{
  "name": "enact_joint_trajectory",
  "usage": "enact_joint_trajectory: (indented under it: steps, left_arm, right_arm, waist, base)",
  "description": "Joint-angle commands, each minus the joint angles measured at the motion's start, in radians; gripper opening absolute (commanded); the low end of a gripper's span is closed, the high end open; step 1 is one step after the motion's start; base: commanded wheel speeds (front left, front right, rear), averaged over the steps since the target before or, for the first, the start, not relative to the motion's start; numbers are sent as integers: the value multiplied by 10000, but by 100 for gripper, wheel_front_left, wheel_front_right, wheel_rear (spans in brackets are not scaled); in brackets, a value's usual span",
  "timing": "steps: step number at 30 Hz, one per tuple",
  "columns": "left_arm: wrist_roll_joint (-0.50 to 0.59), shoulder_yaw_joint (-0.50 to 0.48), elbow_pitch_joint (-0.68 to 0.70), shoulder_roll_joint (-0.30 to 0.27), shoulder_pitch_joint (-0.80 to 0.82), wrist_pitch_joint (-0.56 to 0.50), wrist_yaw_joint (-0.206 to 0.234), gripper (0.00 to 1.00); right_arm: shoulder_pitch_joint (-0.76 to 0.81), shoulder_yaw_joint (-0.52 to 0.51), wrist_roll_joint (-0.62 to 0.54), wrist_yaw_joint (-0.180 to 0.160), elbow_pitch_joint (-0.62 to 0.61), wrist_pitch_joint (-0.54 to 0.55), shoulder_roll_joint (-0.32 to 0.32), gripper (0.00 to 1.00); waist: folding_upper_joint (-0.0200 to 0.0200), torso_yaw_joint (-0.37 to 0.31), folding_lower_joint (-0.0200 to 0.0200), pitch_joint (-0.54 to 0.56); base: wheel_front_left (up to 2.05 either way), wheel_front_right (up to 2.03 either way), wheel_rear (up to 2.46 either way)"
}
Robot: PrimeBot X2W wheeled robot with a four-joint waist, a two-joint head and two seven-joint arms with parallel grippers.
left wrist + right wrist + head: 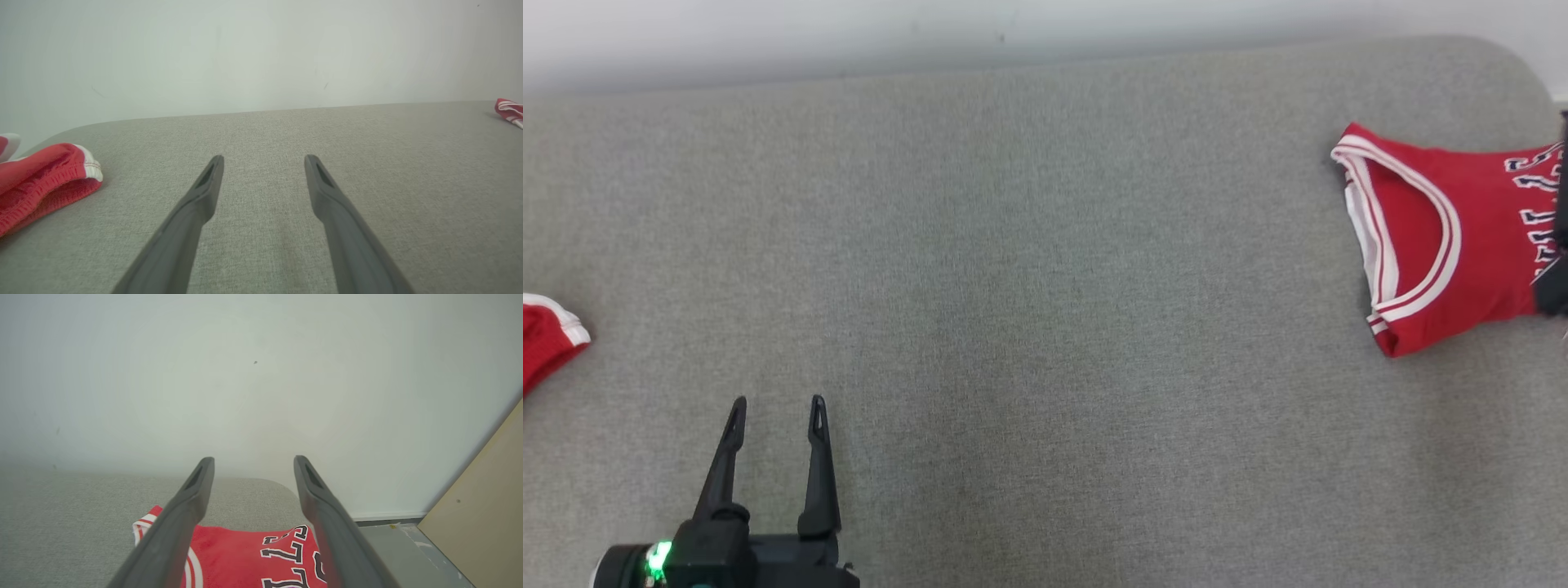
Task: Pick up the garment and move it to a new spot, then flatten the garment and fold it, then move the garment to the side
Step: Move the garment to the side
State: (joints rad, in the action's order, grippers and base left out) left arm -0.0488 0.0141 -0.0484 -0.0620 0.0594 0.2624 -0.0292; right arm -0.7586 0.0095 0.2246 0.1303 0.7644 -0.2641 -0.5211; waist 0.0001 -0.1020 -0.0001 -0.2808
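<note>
Treat the red jersey [1486,269], folded at the right edge of the bench [1045,245] toward its far corner, as light, limp and quick to unfold; pinch all layers at a folded edge with the right gripper [251,461], spread apart over it, left gripper [778,404] likewise apart near the front edge.

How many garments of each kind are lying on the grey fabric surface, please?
Red sleeveless jersey with white trim and black lettering: 1
Red ribbed garment with a white edge, kind unclear: 1
Total: 2
</note>
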Motion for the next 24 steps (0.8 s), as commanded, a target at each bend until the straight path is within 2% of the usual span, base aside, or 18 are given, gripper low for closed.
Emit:
enact_joint_trajectory:
  steps: [1,4,5,13,16,24]
  left_arm:
    - [-92,-26,-107,54,-244,23,24,100]
    - [-203,18,-227,77,-485,23,49,100]
    - [-203,18,-227,77,-485,23,49,100]
    - [-364,203,-275,118,-866,23,194,100]
    - [-385,195,-335,113,-885,23,174,100]
    - [-496,335,-568,113,-1066,22,292,100]
  right_arm:
    - [760,-264,211,5,-576,-9,401,100]
    - [1887,-542,427,3,-1608,-10,1009,100]
    - [1887,-542,427,3,-1608,-10,1009,100]
    - [4917,-630,599,5,-3999,-9,2742,100]
    - [5716,-212,232,5,-4681,-9,3134,100]
    - [7675,-262,-154,5,-6431,-9,4333,100]
  waist:
    - [-1,-82,1,651]
    - [-1,-39,1,1052]
    - [-1,-39,1,1052]
    - [-1,137,1,1638]
    - [-1,148,1,1688]
    - [-1,288,1,2137]
  base:
    - [0,0,0]
    - [0,0,0]
    - [0,0,0]
    - [0,0,0]
    - [0,0,0]
    - [0,0,0]
